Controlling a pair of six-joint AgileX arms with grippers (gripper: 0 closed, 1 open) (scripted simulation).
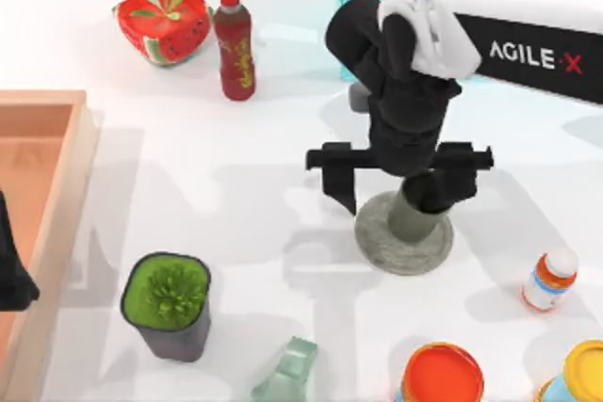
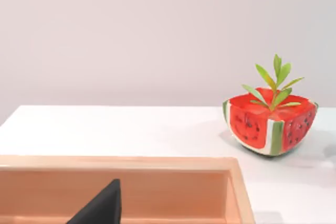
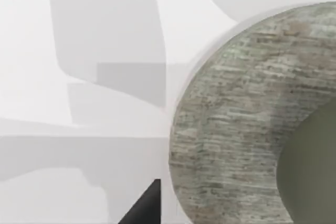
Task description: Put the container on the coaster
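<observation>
The grey-green container (image 1: pixel 412 217) stands upright on the mottled grey coaster (image 1: pixel 382 237), right of the table's middle. My right gripper (image 1: pixel 400 197) hangs directly over them and is open. Its dark fingers (image 1: pixel 345 191) are spread wide on either side of the container, which sits closer to the right-hand one. In the right wrist view the coaster (image 3: pixel 236 124) looms close, the container (image 3: pixel 315 177) is at its edge, and one dark fingertip (image 3: pixel 147 208) shows beside the disc. My left gripper (image 1: pixel 13 275) is parked at the table's left edge over the wooden tray.
A wooden tray (image 1: pixel 71 185) lies along the left side. At the back stand a watermelon planter (image 1: pixel 165 24) and a red bottle (image 1: pixel 236 44). Near the front are a potted green plant (image 1: pixel 170 303), a pale green glass piece (image 1: pixel 287 371), an orange-lidded can, a yellow-lidded can and a white pill bottle (image 1: pixel 549 280).
</observation>
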